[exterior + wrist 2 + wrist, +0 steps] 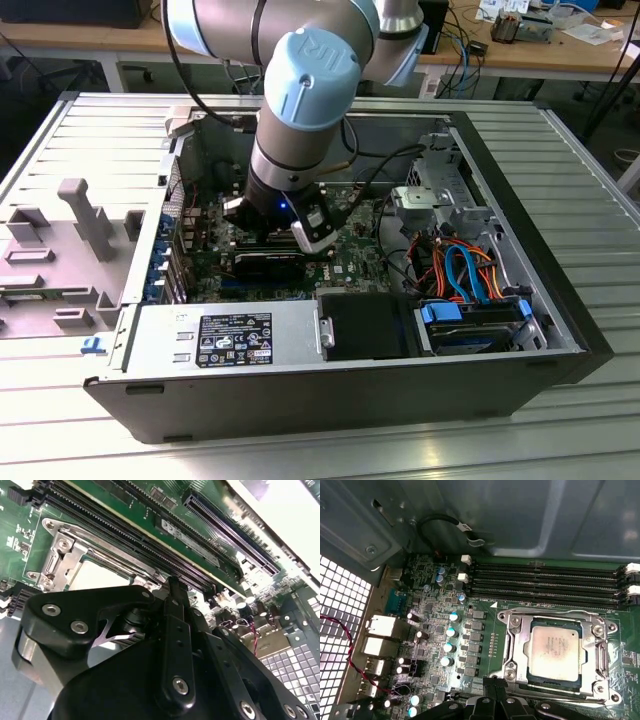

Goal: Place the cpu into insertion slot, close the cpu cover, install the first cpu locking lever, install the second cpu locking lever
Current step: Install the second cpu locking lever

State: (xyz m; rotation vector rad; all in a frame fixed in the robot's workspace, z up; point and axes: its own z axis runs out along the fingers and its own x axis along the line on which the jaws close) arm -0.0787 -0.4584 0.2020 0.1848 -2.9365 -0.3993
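Already Seated: Chip in Socket, Cover Down Around It

Clearly the cpu lies flat in the insertion slot on the green motherboard, its dull silver top showing through the square window of the cpu cover, which looks lowered around it. In the second wrist view the same silver frame sits just beside the long black memory slots, with the pale chip top partly hidden by the end effector. Whether either locking lever is latched I cannot tell from these pictures.

The end effector hangs low inside the computer case, close over the board near the socket's edge, and it carries nothing. Its two black fingers meet at a narrow tip with no gap visible between them.

The risks from here, as I judge them: a tip this close to the frame could slip off a thin lever and scrape the board or the small capacitors nearby. Pressing on a cover that is not fully flat could tilt the chip and strain the socket beneath. The loose cables inside the case could also snag the arm
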